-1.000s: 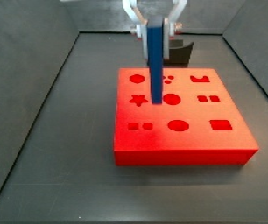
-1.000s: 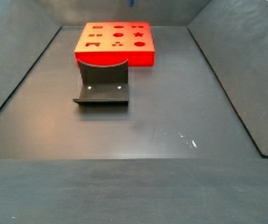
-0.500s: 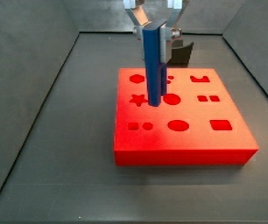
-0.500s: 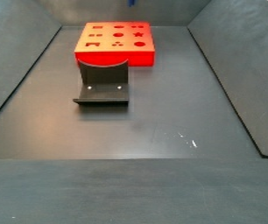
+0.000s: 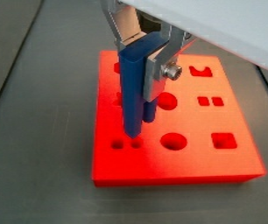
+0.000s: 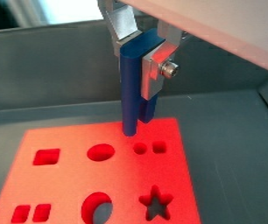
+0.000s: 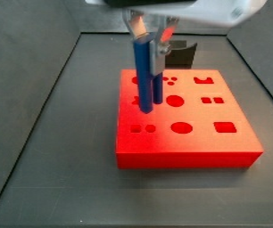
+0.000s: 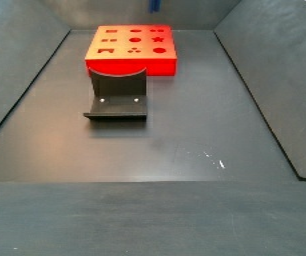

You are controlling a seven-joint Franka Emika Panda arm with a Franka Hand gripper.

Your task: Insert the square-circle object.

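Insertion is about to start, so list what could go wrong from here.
1. The peg hangs upright in the gripper above the red block; if it is off the paired holes, it may jam on the face.
2. A grip only at its top may let it tilt.

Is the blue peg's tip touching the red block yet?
No. In both wrist views the gripper holds the peg upright over the red block, tip near the paired holes; a side view shows a gap plainly.

I see a dark grey floor (image 8: pixel 183 150) with raised side walls. Directly on it rest two items: the red block (image 8: pixel 132 50) with shaped holes, at the far end in a side view, and the dark grey curved stand (image 8: pixel 117 97), just beside the block's near edge.

The gripper (image 7: pixel 149 40) hangs above the block, off the floor.
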